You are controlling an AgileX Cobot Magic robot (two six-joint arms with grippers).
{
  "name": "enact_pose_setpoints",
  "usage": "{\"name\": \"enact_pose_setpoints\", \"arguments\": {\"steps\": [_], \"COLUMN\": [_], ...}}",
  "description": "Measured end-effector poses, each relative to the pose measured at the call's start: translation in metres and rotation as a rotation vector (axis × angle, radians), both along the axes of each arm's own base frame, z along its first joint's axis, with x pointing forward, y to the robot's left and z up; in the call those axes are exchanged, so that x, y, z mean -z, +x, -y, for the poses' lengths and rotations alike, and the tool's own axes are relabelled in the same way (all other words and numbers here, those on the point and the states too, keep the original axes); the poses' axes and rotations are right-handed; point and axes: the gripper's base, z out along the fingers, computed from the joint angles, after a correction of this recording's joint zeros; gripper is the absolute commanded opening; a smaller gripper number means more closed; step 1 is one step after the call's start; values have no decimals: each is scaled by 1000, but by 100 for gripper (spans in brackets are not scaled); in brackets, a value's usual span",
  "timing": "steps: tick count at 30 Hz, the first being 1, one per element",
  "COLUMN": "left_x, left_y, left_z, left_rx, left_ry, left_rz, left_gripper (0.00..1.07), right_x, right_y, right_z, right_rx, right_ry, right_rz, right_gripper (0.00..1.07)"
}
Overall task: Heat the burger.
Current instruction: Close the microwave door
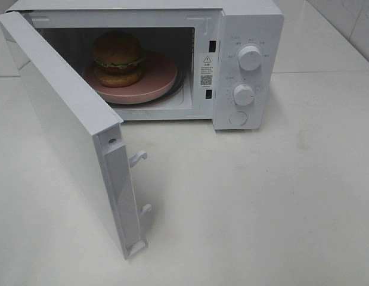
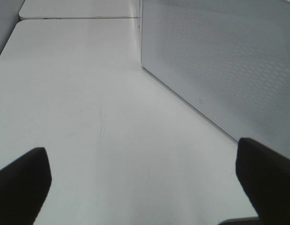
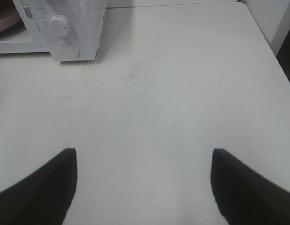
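Inside the microwave point(image 1: 251, 36) I see the burger point(image 1: 117, 55) sitting on the pink plate point(image 1: 161, 80), with the door point(image 1: 59, 125) swung wide open. My left gripper point(image 2: 141, 157) hangs beside that door, jaws spread, holding nothing. My right gripper point(image 3: 145, 154) hovers over the table point(image 3: 173, 75), jaws likewise spread.

The left gripper point(image 2: 144, 180) hung over the white table point(image 2: 79, 93), its dark fingertips point(image 2: 23, 183) spread wide, the dotted white microwave door point(image 2: 219, 61) close by

Upright golden-bunned burger point(image 1: 118, 58) on plate inside open microwave.
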Motion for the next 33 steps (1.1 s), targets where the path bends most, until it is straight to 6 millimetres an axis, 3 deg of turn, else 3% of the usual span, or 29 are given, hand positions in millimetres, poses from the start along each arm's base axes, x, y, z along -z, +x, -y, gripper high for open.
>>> {"name": "enact_pose_setpoints", "arguments": {"steps": [33], "left_x": [0], "left_y": [0], "left_z": [0], "left_rx": [0], "left_ry": [0], "left_rz": [0], "left_gripper": [101], "right_x": [0], "right_y": [0], "right_z": [0], "right_rx": [0], "right_ry": [0], "right_rz": [0], "right_gripper": [75]}}
